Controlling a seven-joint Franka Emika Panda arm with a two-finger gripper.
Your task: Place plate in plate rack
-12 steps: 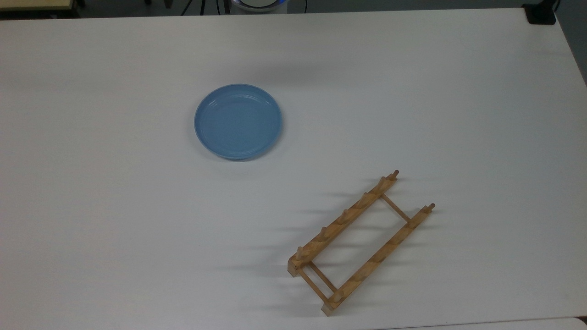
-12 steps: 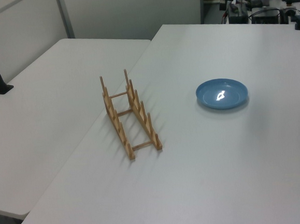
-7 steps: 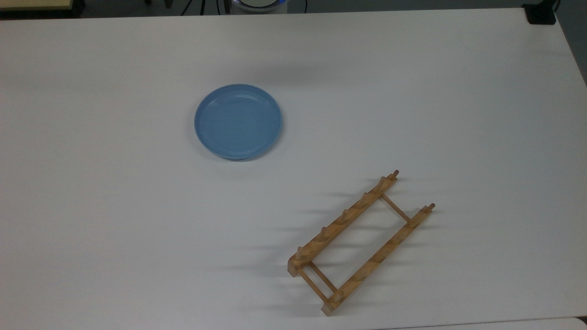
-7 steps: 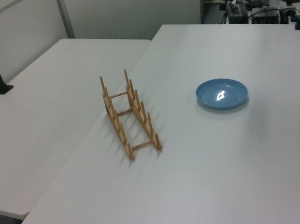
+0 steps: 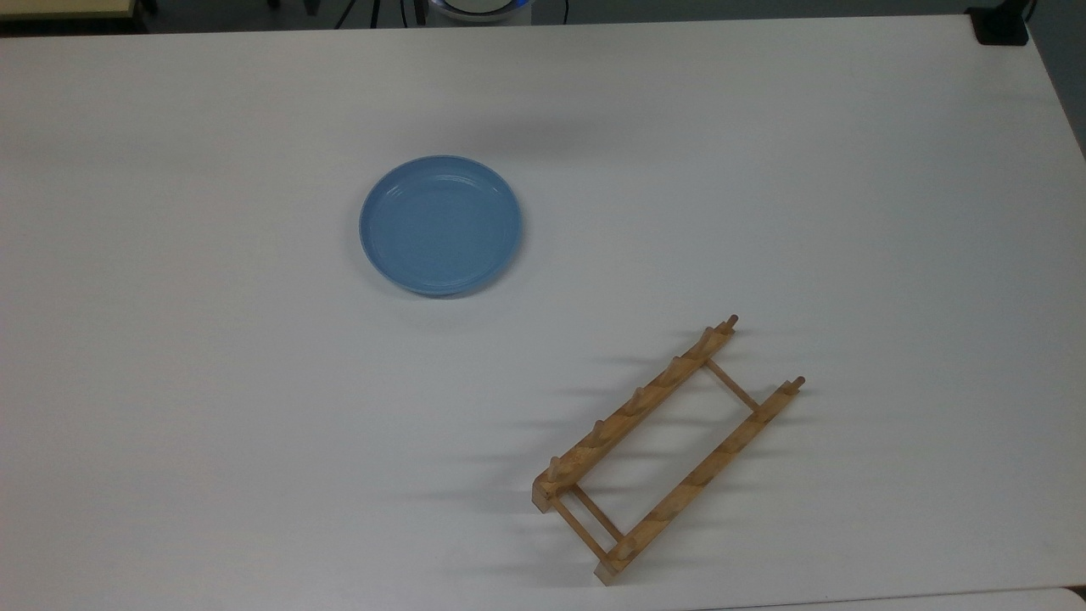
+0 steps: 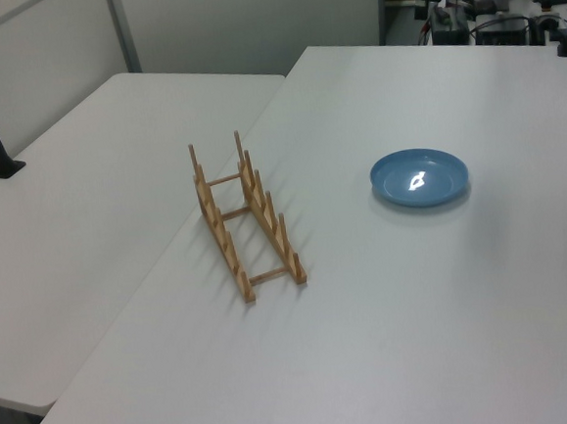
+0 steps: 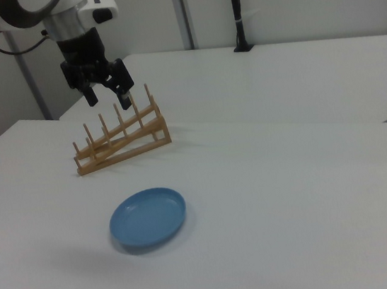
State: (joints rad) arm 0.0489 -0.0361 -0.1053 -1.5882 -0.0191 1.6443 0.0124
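Note:
The light-blue plate (image 5: 440,225) lies flat and upright on the white table (image 5: 212,407), also seen as plate (image 6: 419,178) and plate (image 7: 148,217). The wooden plate rack (image 5: 636,400) stands apart from it, toward the top view's lower right, with nothing in it; rack (image 6: 269,218), rack (image 7: 122,143). In the right view my gripper (image 7: 107,99) hangs in the air at the upper left, pointing down, well above the table and up-left of the plate. It is open, with nothing between its black fingers (image 7: 125,99).
A second white table (image 6: 76,199) adjoins along the rack's side. A black post (image 7: 236,10) is clamped on it. A black block (image 5: 1001,25) sits at the top view's upper right table corner. The robot base (image 5: 479,7) is at the top edge.

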